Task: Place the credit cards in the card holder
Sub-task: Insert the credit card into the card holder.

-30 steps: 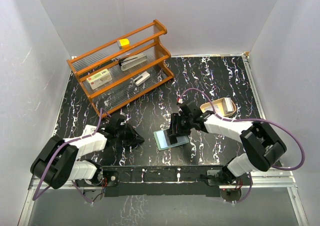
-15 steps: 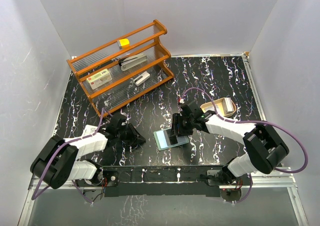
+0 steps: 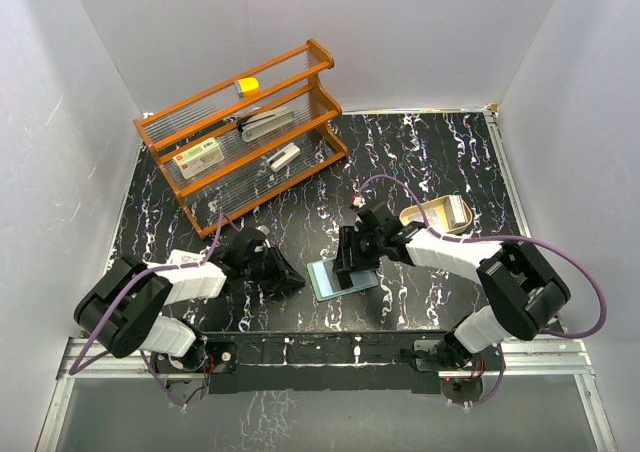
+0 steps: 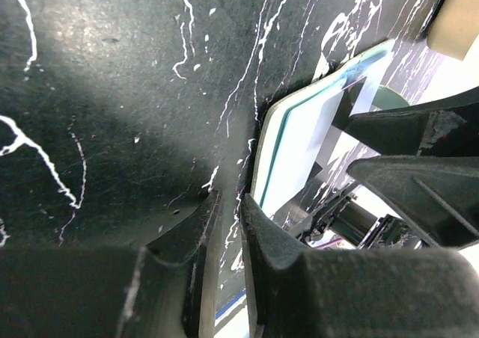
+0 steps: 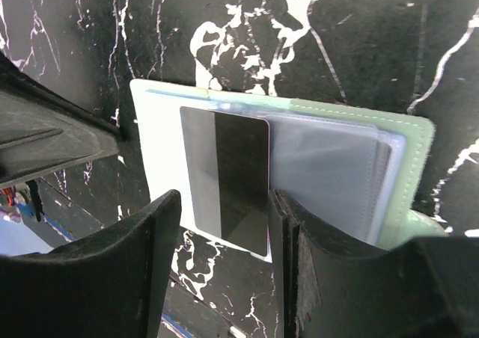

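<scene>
The card holder [image 3: 335, 277] lies open on the black marbled table, pale blue-grey inside [image 5: 337, 166]. A credit card [image 5: 224, 181] with a wide dark stripe lies flat on its left page. My right gripper [image 5: 224, 203] stands open over it, a finger on each long side of the card; the right fingertip [image 5: 278, 203] is at the card's edge and a sliver of page shows by the left one. My left gripper [image 4: 228, 203] is low on the table just left of the holder [image 4: 296, 140], its jaws parted by a narrow gap with nothing between them.
A tan tray [image 3: 425, 217] with pale flat things in it sits behind the right arm. An orange wooden rack [image 3: 245, 132] with small items stands at the back left. White walls close in the table on three sides.
My left gripper has slid right toward the holder's left edge, and its jaws have parted slightly. The right gripper has stayed over the card.
</scene>
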### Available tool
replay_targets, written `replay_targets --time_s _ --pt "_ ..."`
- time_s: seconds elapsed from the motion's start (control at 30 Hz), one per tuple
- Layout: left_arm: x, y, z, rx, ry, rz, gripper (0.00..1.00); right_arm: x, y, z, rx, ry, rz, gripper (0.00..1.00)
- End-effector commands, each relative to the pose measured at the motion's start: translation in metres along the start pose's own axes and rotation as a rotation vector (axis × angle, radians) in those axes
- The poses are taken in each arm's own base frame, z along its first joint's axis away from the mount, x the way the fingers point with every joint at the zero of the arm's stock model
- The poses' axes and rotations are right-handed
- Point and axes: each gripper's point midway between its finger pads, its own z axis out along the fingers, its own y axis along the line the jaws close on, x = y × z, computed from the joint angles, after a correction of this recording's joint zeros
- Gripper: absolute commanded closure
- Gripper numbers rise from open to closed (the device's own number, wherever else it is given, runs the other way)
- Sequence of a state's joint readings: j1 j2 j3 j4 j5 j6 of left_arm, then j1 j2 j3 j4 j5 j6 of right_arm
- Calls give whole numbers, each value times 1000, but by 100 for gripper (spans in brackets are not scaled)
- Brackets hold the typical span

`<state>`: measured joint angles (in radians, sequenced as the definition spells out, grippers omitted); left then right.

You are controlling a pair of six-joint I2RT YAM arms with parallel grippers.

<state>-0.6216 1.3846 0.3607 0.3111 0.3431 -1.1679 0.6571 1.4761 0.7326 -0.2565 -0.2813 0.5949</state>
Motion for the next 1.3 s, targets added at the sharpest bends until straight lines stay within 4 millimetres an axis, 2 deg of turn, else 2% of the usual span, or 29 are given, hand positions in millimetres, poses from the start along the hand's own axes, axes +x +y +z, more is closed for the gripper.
replay_targets --time_s 0.0,0.27,0.5,0.53,0.73,0.9,1.07,1.27 --pt "-1 -5 4 8 3 6 84 -1 20 7 -67 -8 -59 51" --pt "0 -4 6 7 11 7 85 9 52 18 -147 15 -87 53" --pt "-7 2 -1 -58 -29 36 86 6 73 22 -196 4 -91 55" --pt "-10 -3 -5 -50 -44 49 86 5 77 22 -205 -1 -88 56" --pt "-20 -5 -12 -83 -62 77 86 -8 96 22 -247 -34 -76 57" --pt "-28 -11 -21 -88 -96 103 84 -22 91 13 -170 -76 -114 56" --pt "-32 -20 -34 -79 -128 128 69 -33 71 -1 -48 -89 -164 53" --pt "-34 -30 -49 -70 -143 178 58 -56 40 -19 107 -133 -203 52"
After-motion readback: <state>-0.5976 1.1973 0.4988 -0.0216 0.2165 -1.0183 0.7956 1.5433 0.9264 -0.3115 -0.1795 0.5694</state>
